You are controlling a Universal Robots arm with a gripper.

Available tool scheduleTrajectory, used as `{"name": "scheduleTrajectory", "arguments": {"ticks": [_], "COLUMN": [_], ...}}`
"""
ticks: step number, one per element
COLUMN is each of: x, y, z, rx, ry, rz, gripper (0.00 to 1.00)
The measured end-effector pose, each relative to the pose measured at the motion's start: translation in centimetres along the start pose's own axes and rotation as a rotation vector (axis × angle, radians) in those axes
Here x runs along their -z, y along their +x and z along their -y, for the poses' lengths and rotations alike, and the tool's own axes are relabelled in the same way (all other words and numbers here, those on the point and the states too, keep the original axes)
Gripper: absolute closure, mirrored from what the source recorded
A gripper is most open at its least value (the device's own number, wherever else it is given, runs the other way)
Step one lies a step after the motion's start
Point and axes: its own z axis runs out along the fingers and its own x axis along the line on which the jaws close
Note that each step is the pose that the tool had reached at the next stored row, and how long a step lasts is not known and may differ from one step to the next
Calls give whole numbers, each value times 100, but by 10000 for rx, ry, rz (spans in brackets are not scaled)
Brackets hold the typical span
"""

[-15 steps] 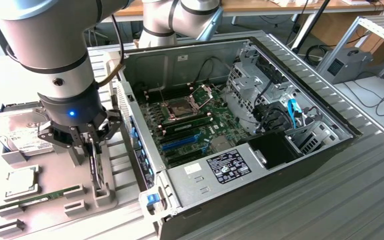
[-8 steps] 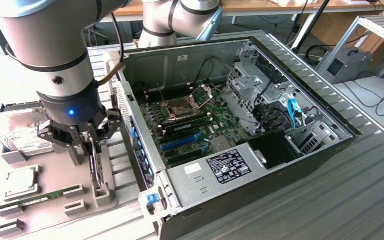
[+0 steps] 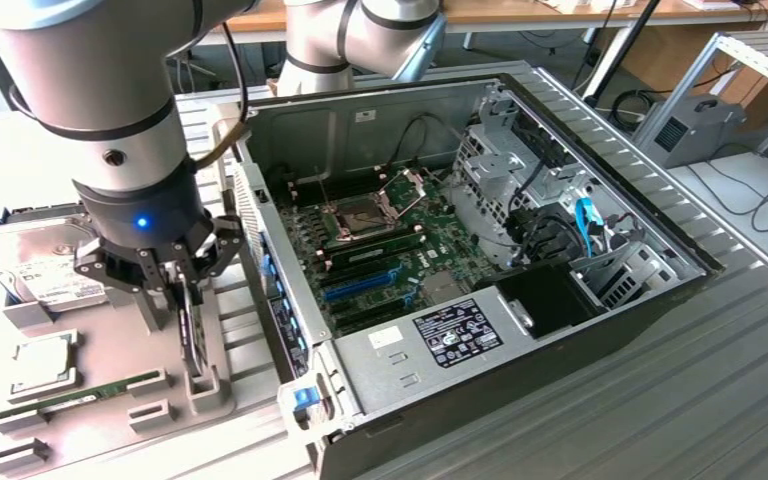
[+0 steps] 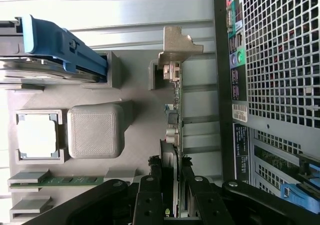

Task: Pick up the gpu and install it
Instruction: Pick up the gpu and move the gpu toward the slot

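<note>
Object: gpu [image 3: 195,335], 1 thin, flat circuit card with a silver end bracket [image 4: 178,46].
Pose: upright on its edge, so the wrist view sees it edge-on as a narrow strip.
Colour: dark in the exterior view.
Place: outside the computer case [image 3: 518,400], just beside and parallel to its perforated rear wall.

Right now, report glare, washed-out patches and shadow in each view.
Wrist view: strong light washes out the square silver processor and the grey plastic tray's edge; the edge-on green gpu card is evenly lit. Exterior view: the open black computer case is dim inside; a blue light glows on the grey robot arm.
</note>
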Motion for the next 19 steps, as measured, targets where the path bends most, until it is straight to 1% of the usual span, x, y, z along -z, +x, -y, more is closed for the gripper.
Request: {"name": "scheduleTrajectory", "arguments": {"ticks": [19], "x": [47], "y": [-1], "z": [-9], "rx": [0], "ry": [0], "rz": [0], "gripper": [74]}}
